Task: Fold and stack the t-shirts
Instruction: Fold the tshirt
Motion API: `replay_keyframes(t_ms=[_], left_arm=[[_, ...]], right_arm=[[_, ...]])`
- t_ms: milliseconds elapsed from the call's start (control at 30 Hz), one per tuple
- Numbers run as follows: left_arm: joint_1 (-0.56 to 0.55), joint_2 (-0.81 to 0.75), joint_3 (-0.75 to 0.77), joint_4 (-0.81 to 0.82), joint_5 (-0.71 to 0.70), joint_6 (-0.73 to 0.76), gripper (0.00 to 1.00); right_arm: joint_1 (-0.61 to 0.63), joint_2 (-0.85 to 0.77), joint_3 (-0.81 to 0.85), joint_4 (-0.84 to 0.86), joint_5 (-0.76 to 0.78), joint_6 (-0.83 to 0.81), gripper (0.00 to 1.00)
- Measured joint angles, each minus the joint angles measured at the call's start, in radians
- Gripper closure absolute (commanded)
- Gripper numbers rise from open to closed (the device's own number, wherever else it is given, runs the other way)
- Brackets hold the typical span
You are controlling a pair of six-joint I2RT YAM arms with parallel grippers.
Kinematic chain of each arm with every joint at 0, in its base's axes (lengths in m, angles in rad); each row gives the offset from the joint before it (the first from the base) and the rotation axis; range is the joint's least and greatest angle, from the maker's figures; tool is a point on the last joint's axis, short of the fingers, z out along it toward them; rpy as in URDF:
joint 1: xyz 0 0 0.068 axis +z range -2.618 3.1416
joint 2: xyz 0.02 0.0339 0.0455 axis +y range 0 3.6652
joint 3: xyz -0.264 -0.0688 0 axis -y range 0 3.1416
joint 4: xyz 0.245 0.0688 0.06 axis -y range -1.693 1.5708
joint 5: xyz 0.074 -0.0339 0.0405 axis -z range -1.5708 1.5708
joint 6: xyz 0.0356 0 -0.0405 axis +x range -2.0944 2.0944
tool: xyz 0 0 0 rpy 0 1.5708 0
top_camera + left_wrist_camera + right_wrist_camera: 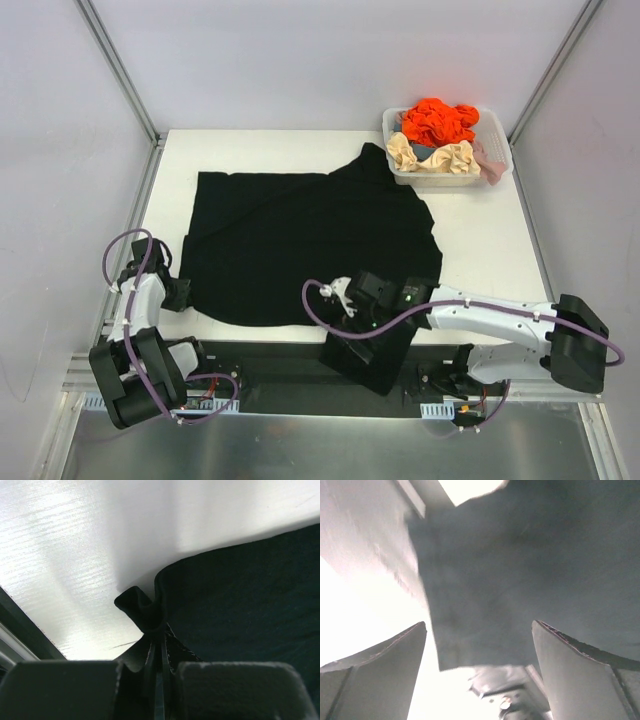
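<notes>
Table (485, 250): black t-shirt (300, 240) overhangs near edge.

No legible text, label, brand, number or sign anywhere in view

My left gripper (159, 635) sits low at the near-left, jaws pinched tight; my right gripper (480, 625) reaches leftward, fingers (385, 665) spread wide.

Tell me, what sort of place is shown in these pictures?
Most likely a robot test cell in a laboratory, not a home. A white table stands inside plain white panels with metal frame posts. Two robot arms are mounted at its near edge, and a basket holds crumpled shirts.
</notes>
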Motion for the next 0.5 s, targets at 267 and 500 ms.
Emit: replay_keyframes(t_ms=[267, 500], left_arm=[[0.000, -0.109, -0.029, -0.001, 0.000, 0.001, 1.00], [0.000, -0.137, -0.035, -0.001, 0.005, 0.003, 1.00]], right_arm=[[0.185, 0.014, -0.137, 0.030, -0.010, 0.149, 0.30], [0.193, 0.040, -0.167, 0.062, 0.000, 0.229, 0.37]])
